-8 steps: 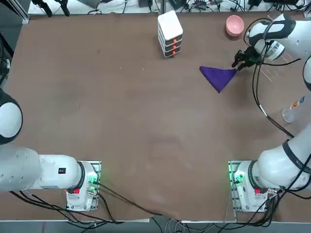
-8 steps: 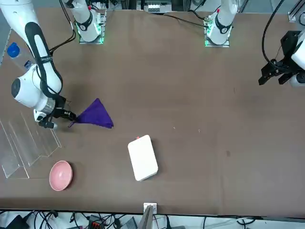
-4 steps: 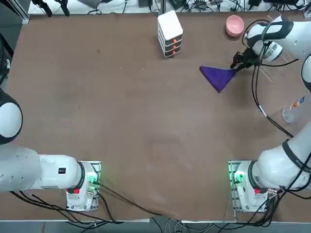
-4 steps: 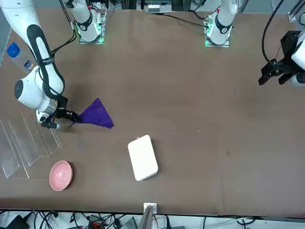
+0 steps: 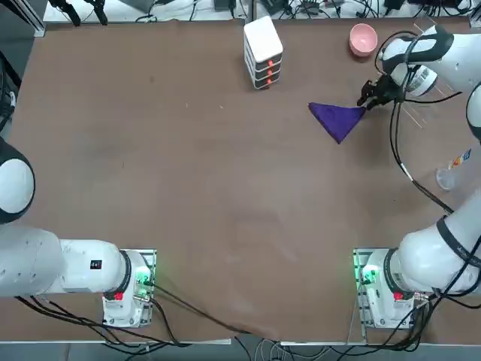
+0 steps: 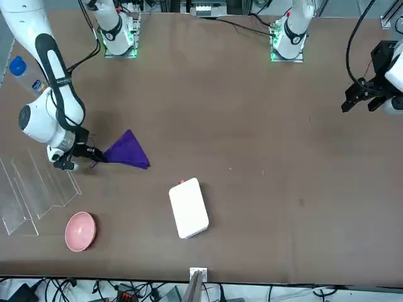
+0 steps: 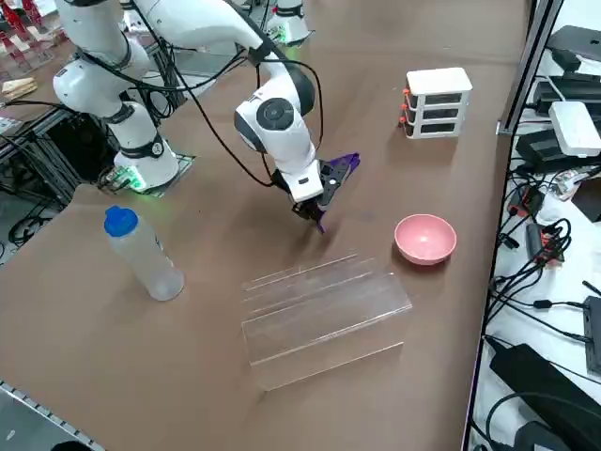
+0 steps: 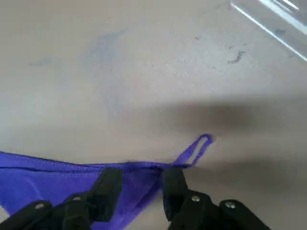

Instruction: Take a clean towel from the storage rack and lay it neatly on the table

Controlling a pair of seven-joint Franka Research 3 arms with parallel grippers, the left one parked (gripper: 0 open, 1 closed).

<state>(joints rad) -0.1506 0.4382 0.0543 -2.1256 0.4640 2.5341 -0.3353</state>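
Evidently, the towel (image 5: 337,122) has been taken off the storage rack (image 7: 324,318), which is seen as a see-through frame with nothing purple on it. The cloth lies on the table (image 5: 203,195), folded to a pointed shape, between the rack and the white stacked box (image 5: 263,53). The right gripper (image 8: 142,179) is placed low over its looped end; its fingers are parted, with purple fabric showing between them, and no firm pinch can be made out.

Light, limp handling is to be expected: nothing breakable, little slip, but sagging and creasing wherever the cloth is lifted by one point. Hold is probably best taken at a free corner or along the hemmed edge near the loop (image 8: 196,149), one layer at a time, so that the fold can be drawn open rather than dragged along whole.

The right arm (image 6: 56,94) is stretched out well forward from its base and bent downward at the wrist, the hand being slanted toward the cloth from the rack's side. The pink bowl (image 7: 425,239) is kept apart from the hand.
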